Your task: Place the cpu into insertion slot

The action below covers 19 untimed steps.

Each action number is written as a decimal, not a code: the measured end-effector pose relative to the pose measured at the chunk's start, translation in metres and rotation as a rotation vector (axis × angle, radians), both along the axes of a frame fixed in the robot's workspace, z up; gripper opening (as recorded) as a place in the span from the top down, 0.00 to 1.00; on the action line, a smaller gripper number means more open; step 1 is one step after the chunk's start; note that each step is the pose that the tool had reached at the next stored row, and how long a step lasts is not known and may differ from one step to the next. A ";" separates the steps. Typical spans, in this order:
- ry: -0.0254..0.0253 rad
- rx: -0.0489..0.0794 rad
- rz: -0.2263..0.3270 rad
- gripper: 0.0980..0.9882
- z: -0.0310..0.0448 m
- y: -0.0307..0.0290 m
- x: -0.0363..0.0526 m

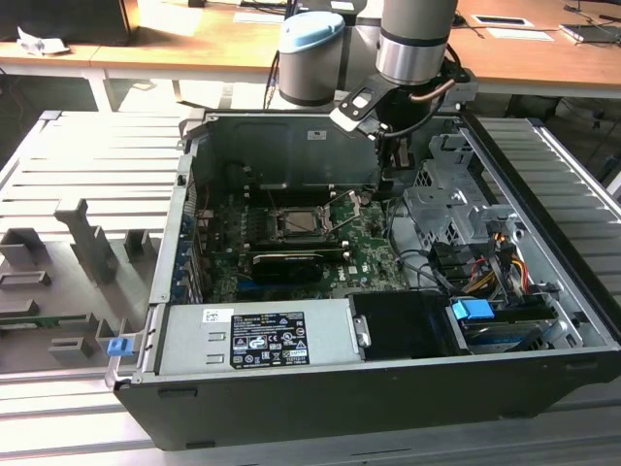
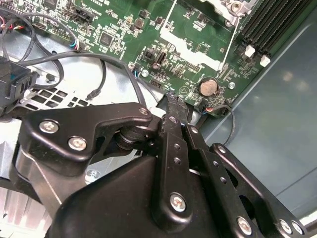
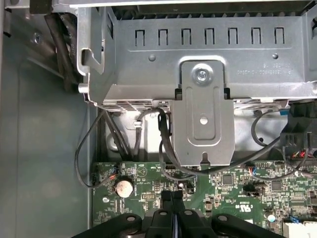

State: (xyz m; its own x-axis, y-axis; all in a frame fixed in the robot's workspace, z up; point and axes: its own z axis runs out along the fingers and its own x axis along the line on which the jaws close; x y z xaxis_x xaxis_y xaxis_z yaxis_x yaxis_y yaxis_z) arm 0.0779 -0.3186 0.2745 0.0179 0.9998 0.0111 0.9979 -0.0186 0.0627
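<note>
Nearest, we see the fingers (image 3: 167, 202) pressed together with no chip between them, hovering over the edge of the green board (image 3: 233, 191) near the coin battery (image 3: 123, 186). Loose black cables (image 3: 166, 144) and the metal drive cage (image 3: 198, 64) crowd that corner. Farther off, the insertion slot (image 1: 281, 225) seems to hold a dull grey square, likely the cpu (image 1: 301, 224), so we judge the placing done, though not surely.

Exterior view: strong daylight blows out pale wooden desktops (image 1: 184, 24) at 11 o'clock. Grey ribbed metal bench (image 1: 87, 165) unevenly lit. Open black computer case (image 1: 388, 398) dimmer inside, green motherboard (image 1: 369, 254) shaded. Second wrist view: sheen on black linked tool (image 2: 174, 101), hazy highlight on grey-blue side panel (image 2: 282, 114). First wrist view: dark shadow under silver slotted drive cage (image 3: 198, 59).
</note>
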 end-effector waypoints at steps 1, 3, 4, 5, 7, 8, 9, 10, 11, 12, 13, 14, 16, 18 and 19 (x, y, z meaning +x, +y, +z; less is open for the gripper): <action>0.0000 0.000 0.000 0.99 0.0000 0.0001 0.0011; 0.0001 0.000 0.000 0.99 -0.0036 0.0000 0.0015; 0.0001 0.000 0.000 0.99 -0.0061 0.0000 0.0015; 0.0001 0.000 0.000 0.99 -0.0068 0.0000 0.0015; -0.0002 0.000 0.000 0.99 -0.0069 0.0000 0.0015; -0.0004 0.000 0.000 0.99 -0.0078 0.0001 0.0014; -0.0002 0.000 0.000 0.99 -0.0084 0.0000 0.0011; 0.0001 0.000 0.000 0.99 -0.0089 0.0000 0.0009; 0.0002 0.000 0.000 0.99 -0.0098 0.0000 0.0005; 0.0010 0.000 0.000 0.99 -0.0121 0.0000 -0.0001; 0.0023 0.000 0.000 0.99 -0.0155 0.0000 -0.0007; 0.0044 0.000 0.002 0.99 -0.0236 0.0000 -0.0054; 0.0050 0.000 0.003 0.99 -0.0247 0.0000 -0.0132; 0.0079 0.000 0.003 0.99 -0.0247 0.0000 -0.0184; 0.0083 0.000 0.003 0.99 -0.0247 0.0000 -0.0213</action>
State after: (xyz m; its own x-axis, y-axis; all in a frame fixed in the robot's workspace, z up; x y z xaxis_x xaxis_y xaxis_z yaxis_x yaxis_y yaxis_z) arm 0.0566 -0.3186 0.2497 0.0154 0.9998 0.0110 0.9984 -0.0160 0.0544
